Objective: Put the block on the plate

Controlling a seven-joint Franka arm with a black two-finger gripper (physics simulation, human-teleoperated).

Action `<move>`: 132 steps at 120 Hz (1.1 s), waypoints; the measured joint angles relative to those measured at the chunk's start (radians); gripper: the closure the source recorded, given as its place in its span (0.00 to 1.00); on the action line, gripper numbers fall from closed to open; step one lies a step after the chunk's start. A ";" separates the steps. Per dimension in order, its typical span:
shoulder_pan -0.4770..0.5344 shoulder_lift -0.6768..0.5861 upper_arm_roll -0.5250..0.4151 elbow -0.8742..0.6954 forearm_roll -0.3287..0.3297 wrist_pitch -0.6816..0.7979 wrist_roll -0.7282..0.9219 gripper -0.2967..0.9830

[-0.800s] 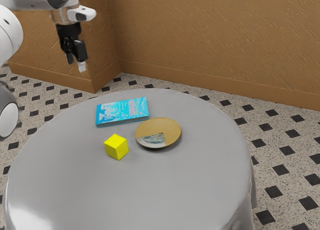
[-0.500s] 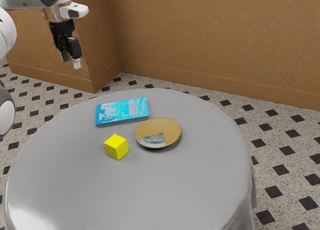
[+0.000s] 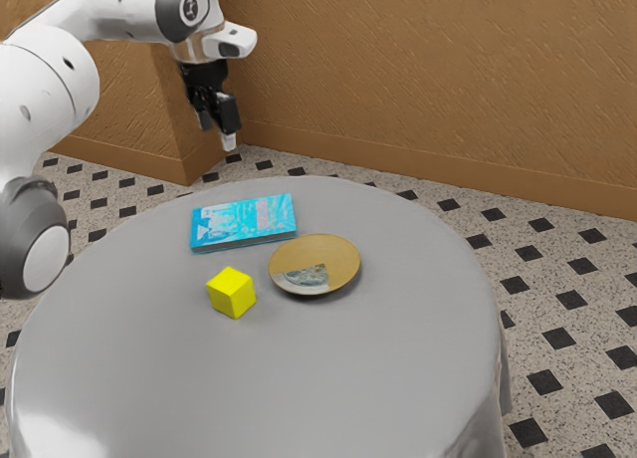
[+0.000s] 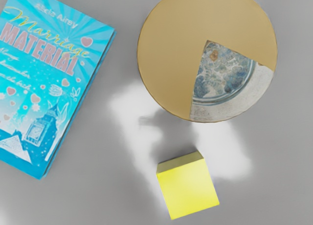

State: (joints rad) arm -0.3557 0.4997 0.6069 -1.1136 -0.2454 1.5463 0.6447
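High above the table's far side, my gripper (image 3: 217, 133) hangs open in the exterior view, its two fingertips apart with nothing between them. The yellow block (image 3: 231, 293) rests on the table, just beside the plate (image 3: 332, 255) and not touching it. In the wrist view the block (image 4: 189, 190) shows its bright top and one darker side. The plate (image 4: 168, 54) is tan, with a grey and blue patterned wedge, and nothing lies on it.
A light blue book (image 3: 244, 222) lies flat on the round grey table (image 3: 328, 378), near the plate and block. The same book (image 4: 54, 78) appears in the wrist view. A brown wall (image 3: 428, 80) stands behind the table.
After a slight shift toward the exterior view's left, my arm and gripper have swung to its right, closer to above the book. Block, plate and book have stayed put.
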 joint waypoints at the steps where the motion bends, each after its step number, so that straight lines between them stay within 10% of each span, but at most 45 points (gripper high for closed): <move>1: 0.000 0.003 -0.001 0.000 0.000 0.002 -0.002 0.23; 58: -0.017 0.029 0.040 -0.078 -0.049 0.036 -0.076 0.23; 132: -0.188 -0.210 0.065 -0.472 0.063 0.150 -0.126 0.23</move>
State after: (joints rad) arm -0.5439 0.2899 0.6720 -1.5861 -0.1826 1.6963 0.5185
